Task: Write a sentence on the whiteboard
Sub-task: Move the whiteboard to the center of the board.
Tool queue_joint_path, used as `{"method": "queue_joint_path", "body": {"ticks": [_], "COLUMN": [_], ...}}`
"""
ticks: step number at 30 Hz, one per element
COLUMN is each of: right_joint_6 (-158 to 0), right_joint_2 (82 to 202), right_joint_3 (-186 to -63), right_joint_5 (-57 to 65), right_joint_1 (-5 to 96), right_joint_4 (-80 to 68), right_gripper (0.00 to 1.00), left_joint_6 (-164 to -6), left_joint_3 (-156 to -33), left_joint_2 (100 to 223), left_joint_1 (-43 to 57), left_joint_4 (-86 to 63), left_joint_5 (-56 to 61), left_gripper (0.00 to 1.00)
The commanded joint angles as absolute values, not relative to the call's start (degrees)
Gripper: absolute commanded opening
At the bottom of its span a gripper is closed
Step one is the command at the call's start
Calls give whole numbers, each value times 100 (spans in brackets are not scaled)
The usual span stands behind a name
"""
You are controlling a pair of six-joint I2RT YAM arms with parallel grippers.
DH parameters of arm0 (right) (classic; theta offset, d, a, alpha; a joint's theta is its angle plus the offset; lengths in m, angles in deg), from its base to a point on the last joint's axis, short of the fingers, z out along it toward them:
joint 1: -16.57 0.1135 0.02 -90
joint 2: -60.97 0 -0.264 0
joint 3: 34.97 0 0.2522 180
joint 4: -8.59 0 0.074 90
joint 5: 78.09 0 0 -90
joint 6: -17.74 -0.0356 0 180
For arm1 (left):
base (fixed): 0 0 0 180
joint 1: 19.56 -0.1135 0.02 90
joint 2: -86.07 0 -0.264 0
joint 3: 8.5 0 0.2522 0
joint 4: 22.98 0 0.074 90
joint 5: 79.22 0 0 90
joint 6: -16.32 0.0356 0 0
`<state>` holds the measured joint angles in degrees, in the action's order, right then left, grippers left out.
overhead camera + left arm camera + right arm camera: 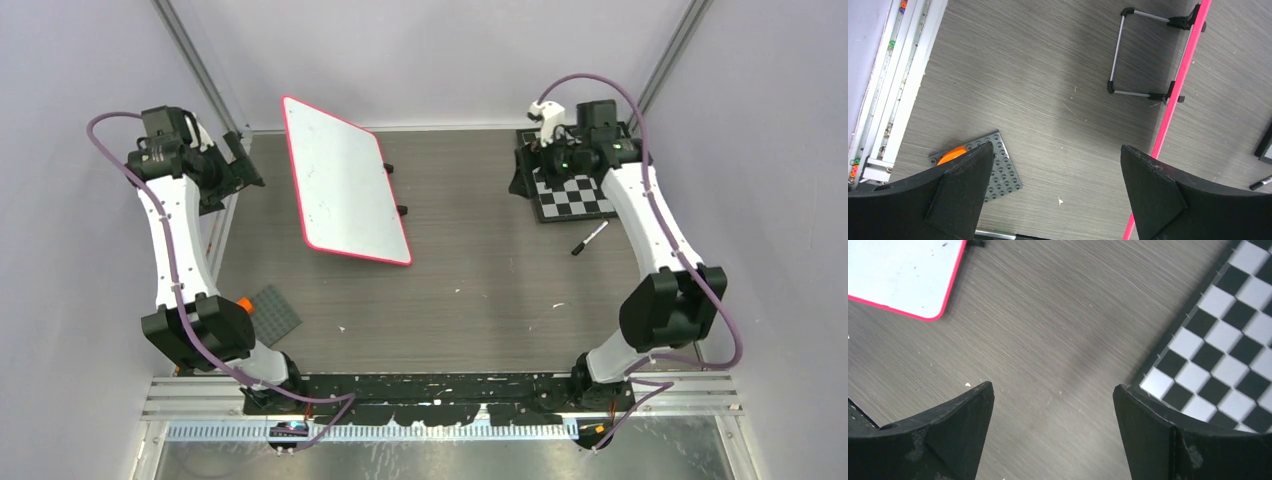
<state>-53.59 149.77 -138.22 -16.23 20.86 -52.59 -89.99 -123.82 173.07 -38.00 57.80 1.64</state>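
The whiteboard [345, 180], white with a red-pink rim, stands propped at a tilt at the back left of the table. Its face shows only faint specks and no sentence. In the left wrist view I see its rim edge-on [1178, 85] and its wire stand [1118, 55]. One corner shows in the right wrist view [903, 275]. A black marker [590, 237] lies on the table at the right, and also shows in the left wrist view [1260, 183]. My left gripper [235, 170] [1055, 147] is open and empty, left of the board. My right gripper [525, 168] [1053, 385] is open and empty, beside the checkerboard.
A black-and-white checkerboard mat [575, 192] [1228, 340] lies at the back right. A grey studded plate [272, 313] [998, 165] with an orange piece [243, 303] [952, 155] lies at the near left. Enclosure walls and metal rails [893, 85] bound the table.
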Motion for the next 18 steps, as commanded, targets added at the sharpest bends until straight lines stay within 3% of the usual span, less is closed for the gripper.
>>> {"method": "queue_joint_path", "body": {"ticks": [1, 12, 18], "right_joint_6": [-4886, -3293, -2261], "right_joint_2": [15501, 17381, 18287], "right_joint_3": [-13992, -14715, -15229], "right_joint_5": [-2092, -2612, -2584], "right_joint_1": [2546, 3714, 4171], "right_joint_4": [-4242, -3270, -3204], "right_gripper": [92, 84, 74], "left_joint_6": [-9111, -8711, -8651], "left_joint_3": [-12626, -12589, -12343], "left_joint_2": [17062, 16677, 16447], "left_joint_1": [-4084, -4248, -4356], "left_joint_4": [5696, 5925, 5916], "left_joint_5": [-250, -488, -540], "left_gripper": [100, 100, 100]}}
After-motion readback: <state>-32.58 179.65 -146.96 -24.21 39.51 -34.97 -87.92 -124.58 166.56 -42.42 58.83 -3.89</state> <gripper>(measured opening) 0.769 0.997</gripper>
